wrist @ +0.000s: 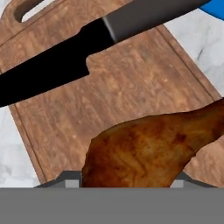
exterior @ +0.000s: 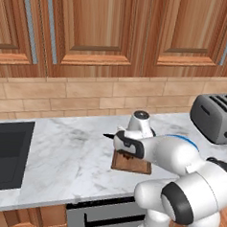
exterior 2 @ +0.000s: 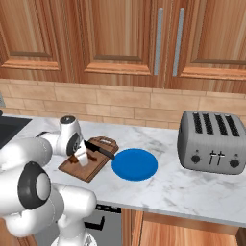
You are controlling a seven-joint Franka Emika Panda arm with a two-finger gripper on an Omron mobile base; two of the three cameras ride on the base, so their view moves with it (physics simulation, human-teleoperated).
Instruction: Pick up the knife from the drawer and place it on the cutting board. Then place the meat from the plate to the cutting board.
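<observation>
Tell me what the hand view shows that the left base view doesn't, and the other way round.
Hand view alone: the meat close up between the gripper fingertips over the board, the knife close up but cut off at both ends, and a corner of the blue plate.
Left base view alone: the sink, the toaster, the upper cabinets and the arm.
Both: the cutting board on the marble counter, with the knife on it.

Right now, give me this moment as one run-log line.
claw: closed on meat | meat: over cutting board | knife: across board | plate: empty, beside board | next: likely release
</observation>
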